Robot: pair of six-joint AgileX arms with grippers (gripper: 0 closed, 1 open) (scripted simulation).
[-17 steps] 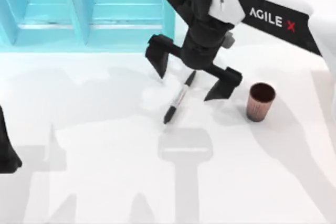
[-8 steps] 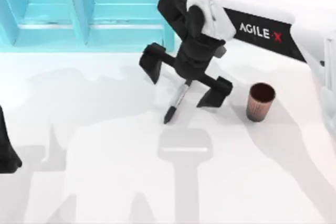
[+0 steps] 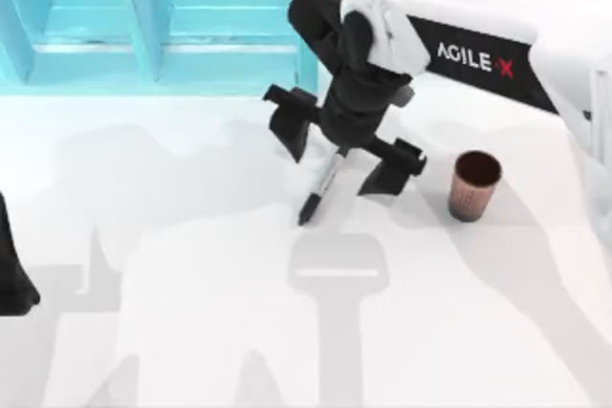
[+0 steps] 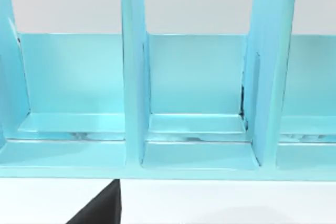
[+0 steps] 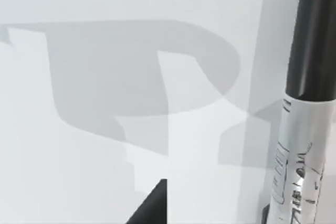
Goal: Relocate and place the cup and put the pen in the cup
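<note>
Straddling the pen (image 3: 319, 187) on the white table (image 3: 191, 332) by turquoise shelving (image 3: 143, 16), right claw (image 3: 342, 152) spread

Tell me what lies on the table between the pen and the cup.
In the top view, one finger of the right tool stands between the pen and the cup; otherwise that stretch of white table is bare.

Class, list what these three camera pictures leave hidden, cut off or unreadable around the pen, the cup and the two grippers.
- Upper end of the pen: top view, covered by the right gripper, whose fingers stand open astride it.
- Pen's print: right wrist view, cut by the picture's lower edge, too small to read.
- Inside of the cup: top view, too dark to tell.
- Left gripper: top view, cut off at the left edge; only part of a finger shown.
</note>
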